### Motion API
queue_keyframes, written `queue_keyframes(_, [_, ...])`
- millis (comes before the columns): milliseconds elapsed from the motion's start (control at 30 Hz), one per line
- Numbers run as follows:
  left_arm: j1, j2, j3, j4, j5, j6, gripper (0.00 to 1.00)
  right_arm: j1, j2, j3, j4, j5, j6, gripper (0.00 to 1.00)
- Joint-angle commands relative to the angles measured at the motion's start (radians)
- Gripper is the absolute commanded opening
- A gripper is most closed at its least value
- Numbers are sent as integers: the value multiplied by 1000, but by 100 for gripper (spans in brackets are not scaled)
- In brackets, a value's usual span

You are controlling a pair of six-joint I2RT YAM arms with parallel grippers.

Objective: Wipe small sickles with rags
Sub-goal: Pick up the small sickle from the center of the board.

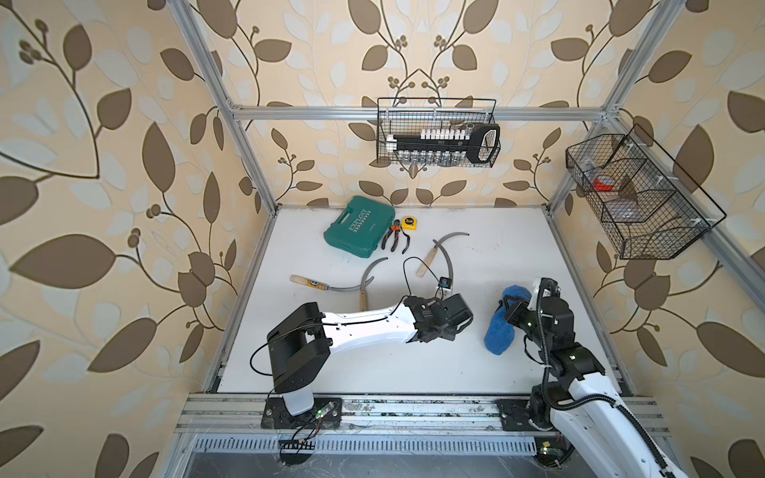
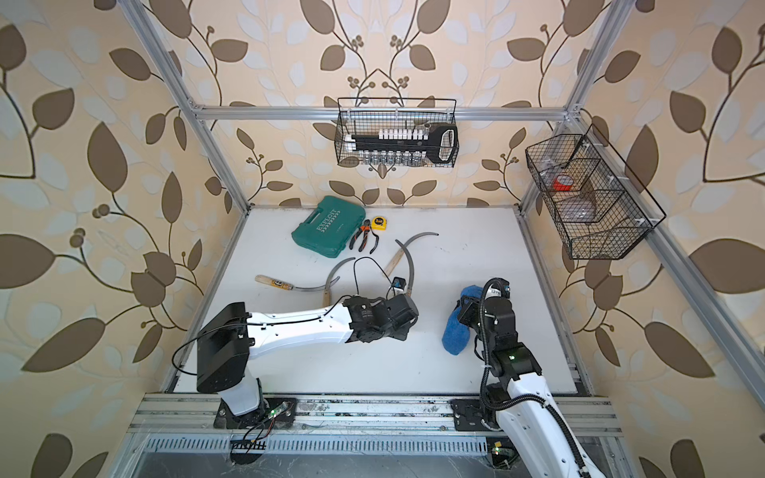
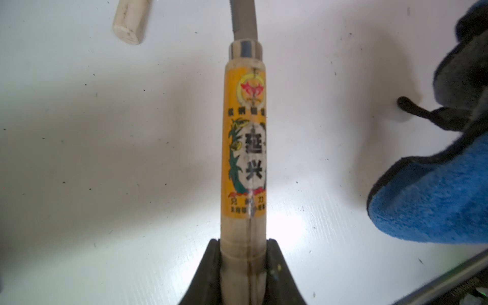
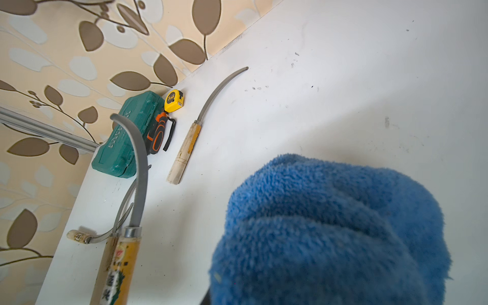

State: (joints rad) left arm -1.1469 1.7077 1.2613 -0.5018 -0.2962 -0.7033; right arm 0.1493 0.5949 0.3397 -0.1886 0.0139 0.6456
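My left gripper is shut tight on the end of a sickle. One black jaw sits on each side of the pale wood handle. The handle has a yellow sticker on it, and the grey blade curves away past it. This sickle is near the middle of the white table, just beside the rag.

My right gripper is closed on the blue rag. The fluffy rag is bunched over the gripper and hangs down from it. I cannot tell if the low end of the rag touches the table.

Three more sickles lie flat on the table. The left sickle and the middle sickle cross each other, behind my left arm. The far sickle lies nearer the back wall, apart from those two.

At the back of the table I see a teal case. The pliers lie right beside it, and a yellow tape sits by the pliers.
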Motion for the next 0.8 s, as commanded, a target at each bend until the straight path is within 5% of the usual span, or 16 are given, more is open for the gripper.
queue_keyframes(0, [-7,-108,-61,84,9,115,0,-4,-22,-19,34,-34,-22,0])
queue_keyframes(167, [-7,-221,-175,192,91,231,0,-4,-41,-33,64,-113,-43,0])
queue_keyframes(400, [6,-319,-274,253,111,344,0,62,-36,-78,270,-451,-49,0])
queue_keyframes(633, [160,-307,-267,250,257,343,0,421,-21,-41,272,-212,-95,0])
queue_keyframes(767, [187,-280,-283,268,322,354,0,503,8,-21,225,-26,-77,0])
